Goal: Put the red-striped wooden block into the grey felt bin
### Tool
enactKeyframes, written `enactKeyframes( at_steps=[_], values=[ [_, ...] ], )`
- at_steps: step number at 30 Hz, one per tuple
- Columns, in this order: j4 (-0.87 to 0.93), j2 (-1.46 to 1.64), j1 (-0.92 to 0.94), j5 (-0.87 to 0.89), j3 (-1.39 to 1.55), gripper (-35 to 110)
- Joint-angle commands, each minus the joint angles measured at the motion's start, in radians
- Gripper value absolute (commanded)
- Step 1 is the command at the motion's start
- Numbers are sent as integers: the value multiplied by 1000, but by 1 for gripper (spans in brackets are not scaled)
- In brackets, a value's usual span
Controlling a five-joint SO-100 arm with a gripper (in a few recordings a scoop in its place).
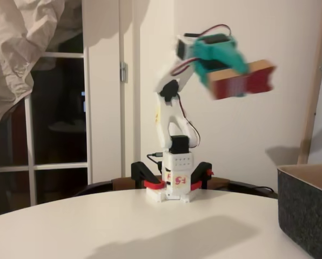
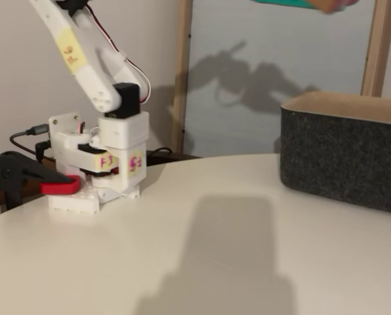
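Observation:
High above the table, my teal gripper (image 1: 234,69) is shut on the red-striped wooden block (image 1: 242,81), which looks blurred, with a tan top edge and a red face. In a fixed view the same teal gripper (image 2: 294,3) and a sliver of the block (image 2: 330,5) touch the top edge of the picture, above the bin. The grey felt bin (image 1: 307,208) stands at the right side of the white table, dark charcoal outside and tan inside (image 2: 343,147). The block hangs well above the bin in both fixed views, and left of it in only one.
The white arm base (image 1: 174,181) is clamped at the far table edge with black and red clamps (image 2: 31,178). A wooden frame post (image 2: 180,75) stands behind the table. The round white table (image 1: 123,226) spreads between base and bin.

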Motion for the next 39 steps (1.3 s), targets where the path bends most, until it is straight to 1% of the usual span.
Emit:
enactKeyframes(
  at_steps=[1,7,13,19,25,28,30,32,39],
  values=[
    [-9,-3,-132,-26,-43,11],
    [-26,-140,-348,-87,-60,10],
    [-35,-331,-491,-204,-106,7],
    [-35,-523,-512,-252,-199,6],
    [-35,-646,-471,-278,-247,7],
    [-29,-653,-463,-282,-239,11],
    [8,-652,-465,-301,-239,18],
    [35,-644,-474,-311,-242,22],
    [114,-552,-515,-380,-245,24]
  ],
)
